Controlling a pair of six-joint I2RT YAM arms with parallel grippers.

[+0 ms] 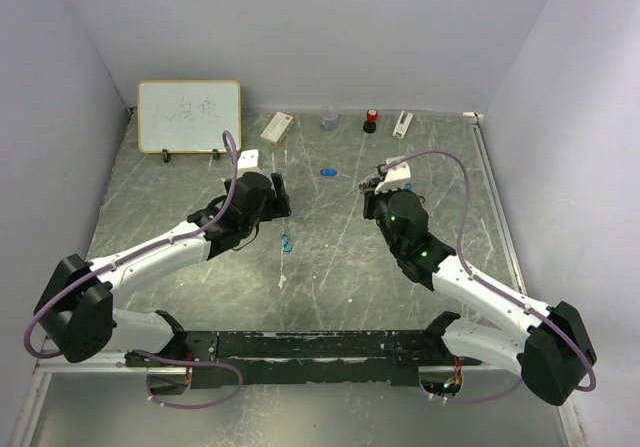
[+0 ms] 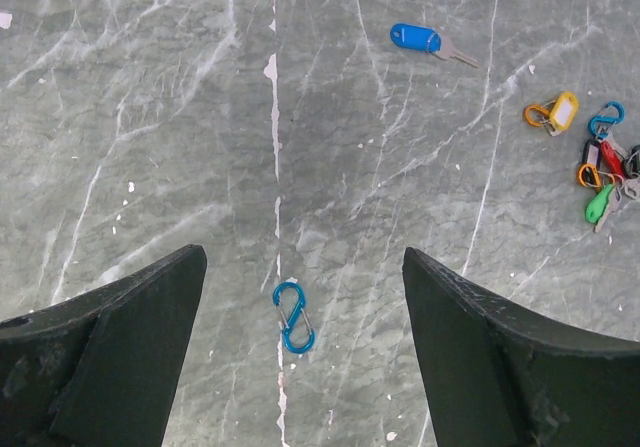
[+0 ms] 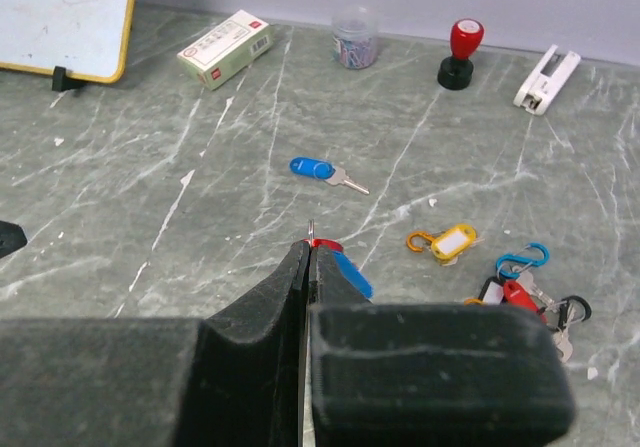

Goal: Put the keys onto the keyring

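My left gripper (image 2: pixel 302 257) hangs open over the table with nothing between its fingers. A blue S-shaped carabiner clip (image 2: pixel 293 317) lies just below it. A blue-tagged key (image 2: pixel 415 38) lies alone further out. A yellow-tagged key (image 3: pixel 450 242) on an orange clip rests beside a cluster of red, green and black-tagged keys and clips (image 3: pixel 520 292). My right gripper (image 3: pixel 312 245) is shut on a thin metal piece seen edge-on, apparently part of a blue-tagged key. A red arc and a blue tag (image 3: pixel 352 272) show at its tips.
Along the back wall stand a whiteboard (image 1: pixel 188 116), a small box (image 1: pixel 276 127), a jar of paper clips (image 1: pixel 329 119), a red stamp (image 1: pixel 371 120) and a white stapler (image 1: pixel 403 124). Grey walls close in both sides.
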